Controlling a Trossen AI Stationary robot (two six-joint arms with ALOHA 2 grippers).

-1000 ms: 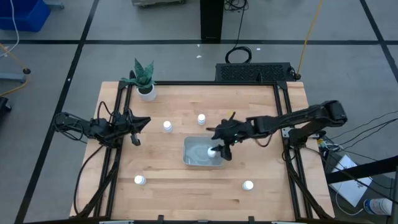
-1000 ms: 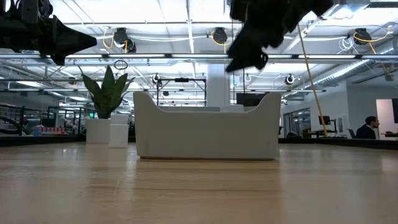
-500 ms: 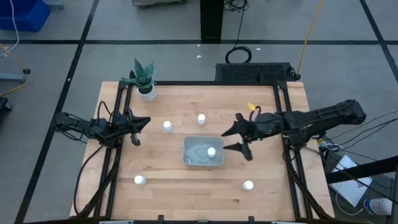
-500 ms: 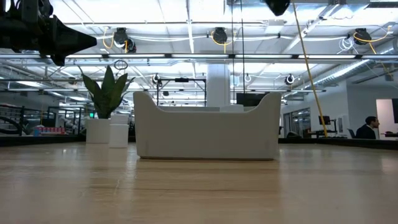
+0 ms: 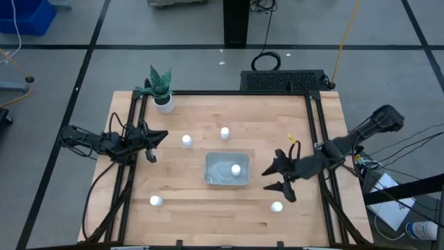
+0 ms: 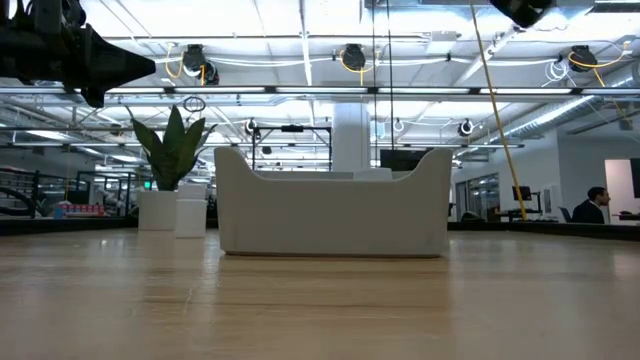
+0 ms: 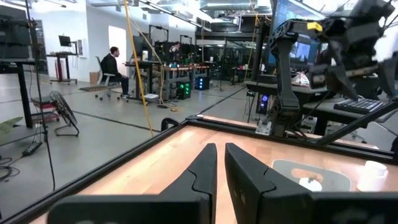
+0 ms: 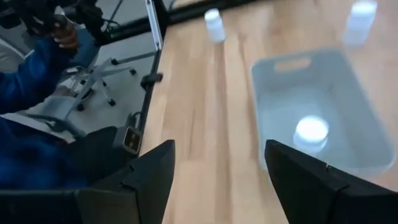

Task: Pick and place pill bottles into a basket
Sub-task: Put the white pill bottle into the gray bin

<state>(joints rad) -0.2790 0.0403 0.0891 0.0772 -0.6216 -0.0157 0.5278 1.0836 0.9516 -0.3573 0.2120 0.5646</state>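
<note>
The pale grey basket (image 5: 220,170) lies mid-table, and one white pill bottle (image 5: 236,169) stands inside it; both also show in the right wrist view, the basket (image 8: 336,99) and the bottle (image 8: 311,131). Other bottles stand on the table: two beyond the basket (image 5: 186,141) (image 5: 225,132), one near left (image 5: 157,201), one near right (image 5: 277,207). My right gripper (image 5: 277,180) is open and empty, right of the basket, just beyond the near-right bottle. My left gripper (image 5: 157,146) is shut and empty at the left edge.
A white pot with a green plant (image 5: 161,90) stands at the far left corner. A black frame rail (image 5: 316,132) runs along the table's right side. A person's blue sleeve (image 8: 28,74) shows beyond the table's edge. Bare wood lies near the front edge (image 5: 215,215).
My right gripper has drawn back from above the basket toward the table's right and near edges and has risen out of the low view. The bottle that was at its fingertips now stands alone in the basket.
</note>
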